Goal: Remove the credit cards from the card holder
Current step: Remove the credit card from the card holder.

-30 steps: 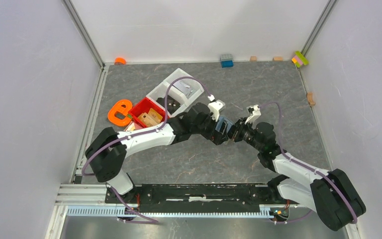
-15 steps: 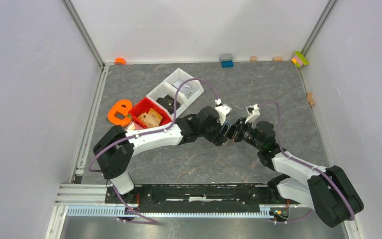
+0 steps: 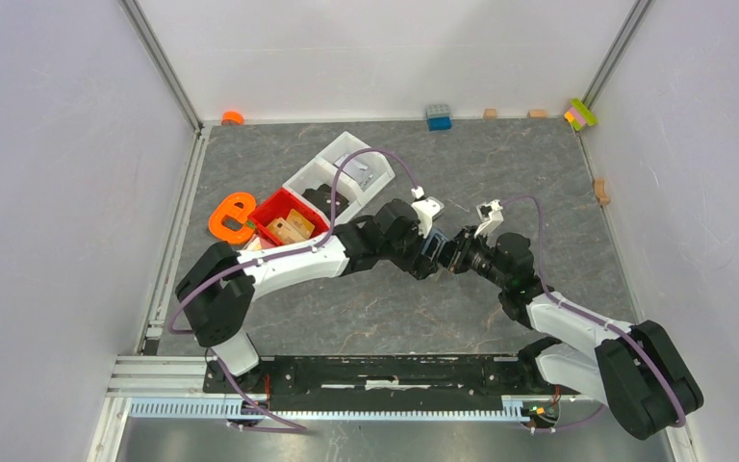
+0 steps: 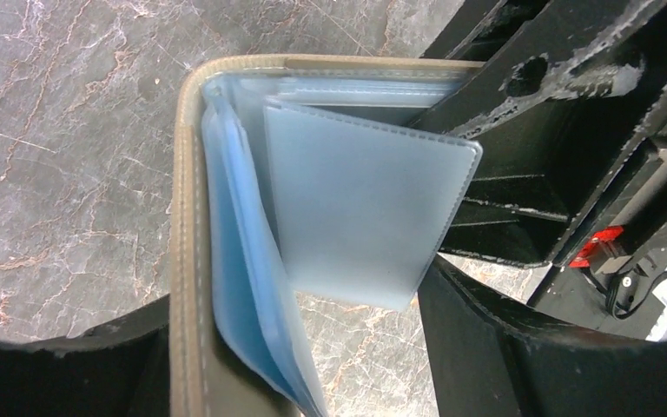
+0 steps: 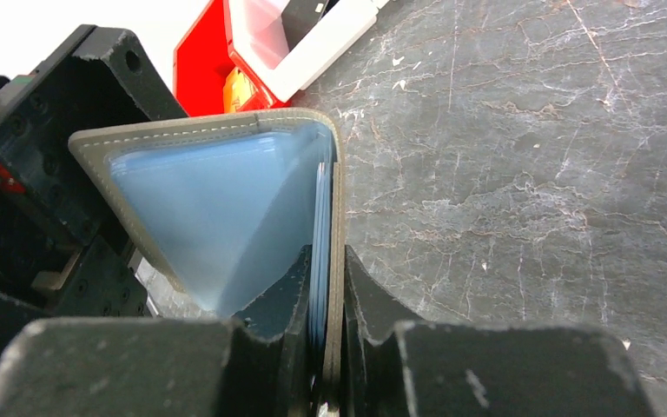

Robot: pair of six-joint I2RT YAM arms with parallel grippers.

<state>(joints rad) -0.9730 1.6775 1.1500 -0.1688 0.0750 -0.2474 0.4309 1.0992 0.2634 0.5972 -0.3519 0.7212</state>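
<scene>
Showing both arms meeting above the table (image 5: 530,174). Left gripper (image 3: 434,252): jaws stand apart, straddling the free flap of the card holder (image 4: 187,217), whose taupe edge lies just beside one finger while bare table shows before the other. Between these jaws sit the pale blue plastic pockets (image 4: 243,287), tucked inside the fold, and a frosted plastic sleeve (image 4: 365,208) angling outward from it. Right gripper (image 5: 323,295): fingers (image 5: 360,295) pinched together on the holder's other flap with the pocket edges pressed inside it; the holder is opened in a V and lifted off the table. Beyond this gripper, past the holder: red bin (image 5: 200,69), white bin (image 5: 330,43).
</scene>
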